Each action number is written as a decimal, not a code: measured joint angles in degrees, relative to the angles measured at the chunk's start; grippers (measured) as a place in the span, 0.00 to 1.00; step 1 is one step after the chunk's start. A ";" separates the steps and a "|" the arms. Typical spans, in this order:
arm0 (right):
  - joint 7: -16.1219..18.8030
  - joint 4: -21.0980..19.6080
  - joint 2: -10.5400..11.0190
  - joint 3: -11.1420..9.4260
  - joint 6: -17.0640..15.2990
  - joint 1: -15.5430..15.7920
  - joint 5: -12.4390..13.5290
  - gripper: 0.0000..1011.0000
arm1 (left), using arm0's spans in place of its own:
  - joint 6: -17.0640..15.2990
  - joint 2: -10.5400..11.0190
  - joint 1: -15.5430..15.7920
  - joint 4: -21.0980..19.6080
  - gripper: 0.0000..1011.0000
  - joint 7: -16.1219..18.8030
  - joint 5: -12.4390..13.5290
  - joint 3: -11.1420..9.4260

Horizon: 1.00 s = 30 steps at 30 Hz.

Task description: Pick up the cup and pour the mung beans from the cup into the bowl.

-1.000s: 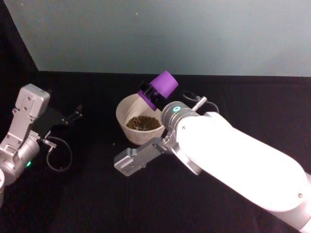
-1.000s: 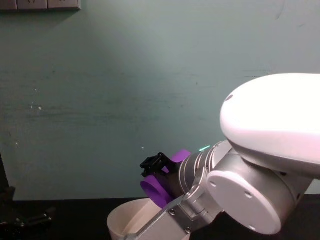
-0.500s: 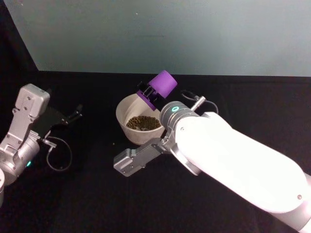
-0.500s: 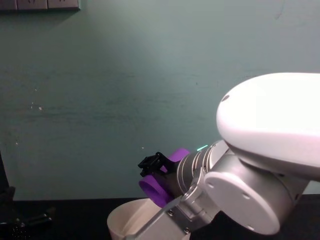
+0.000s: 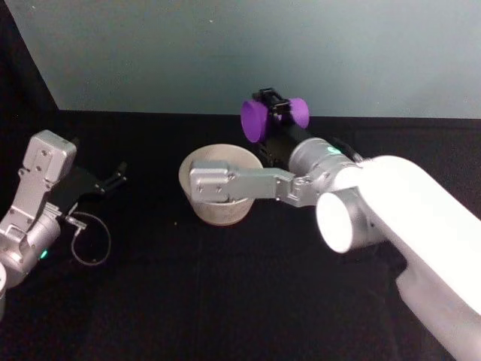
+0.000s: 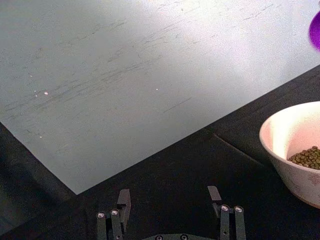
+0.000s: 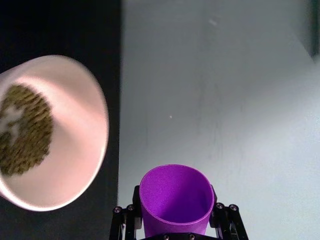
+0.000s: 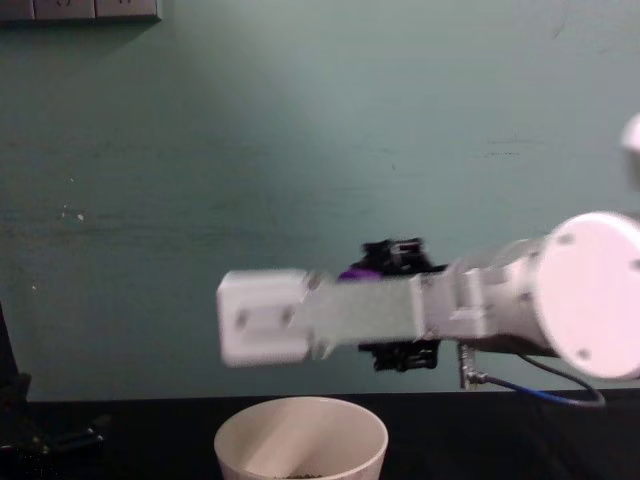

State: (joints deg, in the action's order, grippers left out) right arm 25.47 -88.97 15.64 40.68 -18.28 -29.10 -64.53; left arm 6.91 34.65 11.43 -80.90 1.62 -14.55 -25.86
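Gripping the small purple plastic cup [image 7: 174,197], sideways and empty, the right hand [image 5: 273,113] hangs above the wide white bowl [image 5: 218,149], by its far right edge. Tiny greenish mung beans [image 7: 22,130] lie in the bowl. The left hand [image 6: 169,194] sits open, well apart.

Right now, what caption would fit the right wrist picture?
The robot's right fingers hold the empty purple cup apart from the white bowl of mung beans.

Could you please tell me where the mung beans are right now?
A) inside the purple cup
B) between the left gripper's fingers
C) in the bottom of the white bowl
C: the mung beans lie in the bottom of the bowl, the cup held in the right gripper shows a bare purple inside, and the left gripper, parked at the left, is open with nothing in it.
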 joint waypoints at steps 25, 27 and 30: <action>-14.37 3.31 -10.56 -27.80 17.24 17.34 49.53 0.72 | 0.00 0.00 0.00 0.00 0.99 0.00 0.00 0.00; -14.30 4.27 -11.32 -29.13 18.58 18.00 52.94 0.72 | 0.00 -0.01 0.00 0.00 0.99 0.00 0.00 0.00; -14.09 4.89 -11.64 -29.85 19.36 18.53 55.43 0.72 | 0.00 0.00 0.00 0.00 0.99 0.00 0.00 0.00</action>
State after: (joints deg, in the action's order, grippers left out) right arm 11.38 -84.08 4.00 10.83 1.08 -10.57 -9.10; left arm 6.90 34.65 11.43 -80.90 1.62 -14.55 -25.86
